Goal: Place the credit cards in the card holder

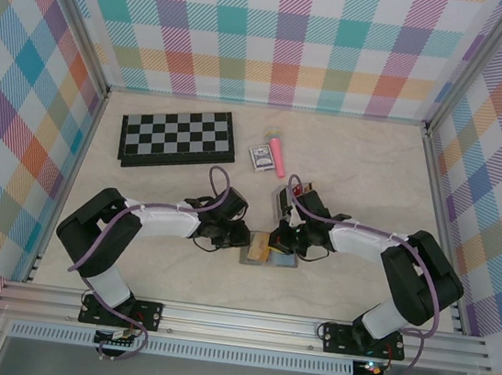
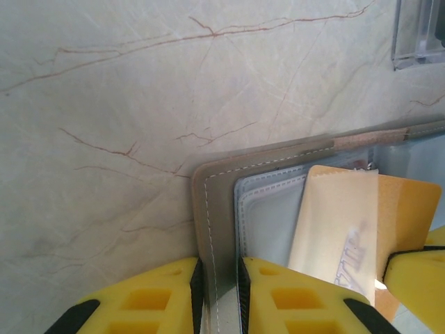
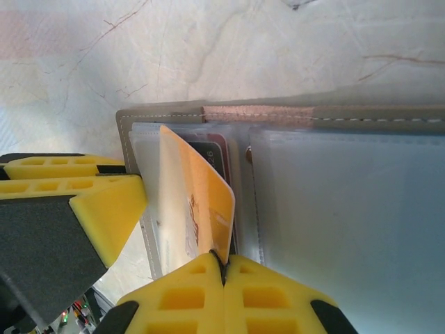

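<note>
Marble-look table (image 1: 374, 167), plaid walls (image 1: 288, 44): left gripper (image 2: 221, 278) pinches the card holder (image 2: 213, 202), right gripper (image 3: 224, 268) clamps a tan-yellow card (image 3: 198, 198).

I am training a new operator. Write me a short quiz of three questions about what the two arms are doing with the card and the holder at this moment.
1. True or false: the right gripper is shut on the tan-yellow card.
2. What do the fingers of the left gripper pinch? A) the edge of the card holder B) a coin C) nothing, they are open
3. Name the checked black-and-grey board in the top view.

Key: 1 true; 2 A; 3 a chessboard.
</note>
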Robot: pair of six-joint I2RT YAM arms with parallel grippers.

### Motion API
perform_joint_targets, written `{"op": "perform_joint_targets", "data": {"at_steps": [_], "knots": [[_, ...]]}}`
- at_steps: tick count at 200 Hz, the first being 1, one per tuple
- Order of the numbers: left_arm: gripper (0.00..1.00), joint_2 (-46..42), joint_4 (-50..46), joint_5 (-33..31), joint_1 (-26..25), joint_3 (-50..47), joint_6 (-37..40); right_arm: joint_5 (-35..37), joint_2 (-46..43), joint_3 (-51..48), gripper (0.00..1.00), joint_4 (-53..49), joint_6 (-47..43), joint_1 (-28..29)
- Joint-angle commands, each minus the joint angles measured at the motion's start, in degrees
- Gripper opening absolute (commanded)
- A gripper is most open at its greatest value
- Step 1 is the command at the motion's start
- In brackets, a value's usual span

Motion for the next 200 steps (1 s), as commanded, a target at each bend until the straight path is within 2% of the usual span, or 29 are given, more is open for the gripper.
{"op": "perform_joint_targets", "data": {"at_steps": [1, 30, 134, 200], "knots": [[0.22, 2.47, 0.16, 0.37, -0.95, 0.05, 0.49, -0.21, 0.9, -1.18, 0.02, 0.47, -3.26, -0.51], [0.22, 2.71, 0.12, 0.42, -0.95, 0.3, 0.6, -1.76, 3.11, -1.48, 0.03, 2.11, -4.64, -0.99], [0.22, 2.75, -0.45, 0.47, -0.94, 0.47, 0.89, 4.18, 1.43, -2.6, 0.04, 1.76, -14.31, -1.64], [0.22, 3.32, -0.5, 0.64, -0.93, 0.86, 0.95, 6.74, -2.04, -5.25, 0.05, 4.62, -12.49, -2.22]]}}
